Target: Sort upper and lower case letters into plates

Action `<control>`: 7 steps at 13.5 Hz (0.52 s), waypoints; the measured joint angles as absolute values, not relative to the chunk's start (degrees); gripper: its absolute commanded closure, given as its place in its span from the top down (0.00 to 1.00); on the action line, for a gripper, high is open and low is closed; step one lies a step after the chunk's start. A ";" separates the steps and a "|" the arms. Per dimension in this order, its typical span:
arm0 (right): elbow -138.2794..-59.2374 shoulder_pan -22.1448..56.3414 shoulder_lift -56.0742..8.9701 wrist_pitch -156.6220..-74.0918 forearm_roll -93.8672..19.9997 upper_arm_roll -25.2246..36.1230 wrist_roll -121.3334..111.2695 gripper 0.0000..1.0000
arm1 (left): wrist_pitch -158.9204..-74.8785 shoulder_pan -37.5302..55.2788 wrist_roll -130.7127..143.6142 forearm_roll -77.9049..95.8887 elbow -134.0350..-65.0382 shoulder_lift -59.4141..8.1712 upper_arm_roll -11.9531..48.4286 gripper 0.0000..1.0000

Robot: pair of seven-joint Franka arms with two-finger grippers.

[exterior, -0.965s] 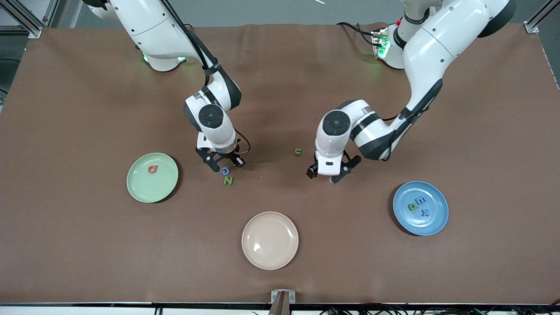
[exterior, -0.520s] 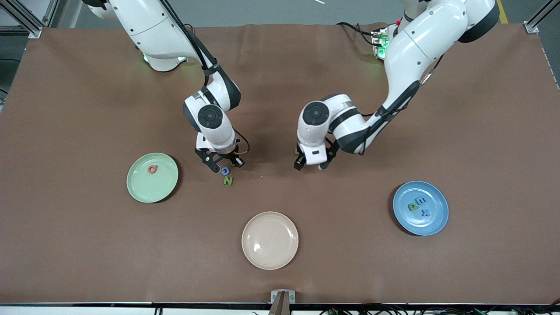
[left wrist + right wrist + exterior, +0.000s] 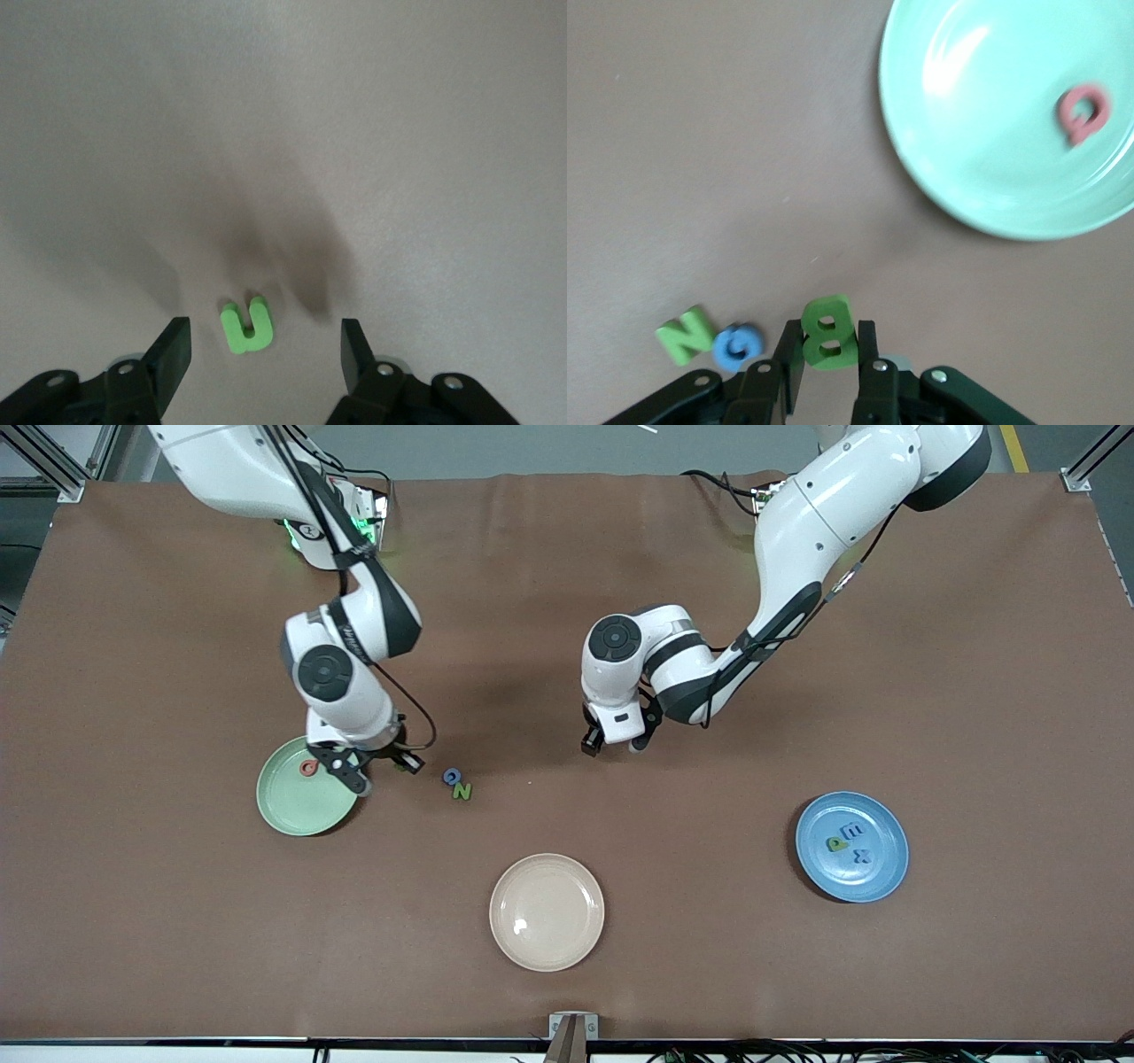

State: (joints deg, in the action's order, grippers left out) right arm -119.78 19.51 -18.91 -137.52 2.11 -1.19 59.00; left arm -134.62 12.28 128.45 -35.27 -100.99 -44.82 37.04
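R gripper (image 3: pixel 824 367) clamped on green B (image 3: pixel 827 332), at mint plate (image 3: pixel 288 810) rim. L gripper (image 3: pixel 266 350) fingers apart — green u (image 3: pixel 247 325) lies between them.

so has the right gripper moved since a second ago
Yes. The right gripper, shut on a green letter, left the blue letter and N and now sits at the green plate rim.

The only readable signs are the foam letters themselves. A green "N" (image 3: pixel 462 791) lies on the table touching a blue letter (image 3: pixel 453 776), seemingly a "G". The right gripper (image 3: pixel 826 354) holds a green "B" (image 3: pixel 827 332). A light green "u" (image 3: pixel 246 325) lies on the table. On the blue plate (image 3: pixel 889 868) lie "P" (image 3: pixel 837 844), "E" (image 3: pixel 854 831) and "X" (image 3: pixel 861 856); on the green plate (image 3: pixel 292 815) a red letter (image 3: pixel 308 768), unclear.
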 measured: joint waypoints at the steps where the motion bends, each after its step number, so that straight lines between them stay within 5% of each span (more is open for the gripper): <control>1: -121.37 17.91 -17.78 -137.52 1.95 -1.17 55.20 0.00 | -134.62 12.31 128.46 -35.27 -100.99 -44.90 37.04 0.70; 4: -123.56 14.27 -16.94 -137.97 1.76 -1.15 46.11 0.00 | -134.62 12.49 128.46 -35.62 -101.01 -45.31 36.63 0.68; 7: -124.00 11.69 -17.33 -140.74 1.57 -1.15 39.52 0.00 | -134.64 13.17 128.46 -36.03 -101.00 -46.05 36.30 0.51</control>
State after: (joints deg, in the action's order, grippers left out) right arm -124.00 11.69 -17.33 -140.74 1.57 -1.15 39.52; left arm -134.64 13.17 128.46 -36.03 -101.00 -46.05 36.30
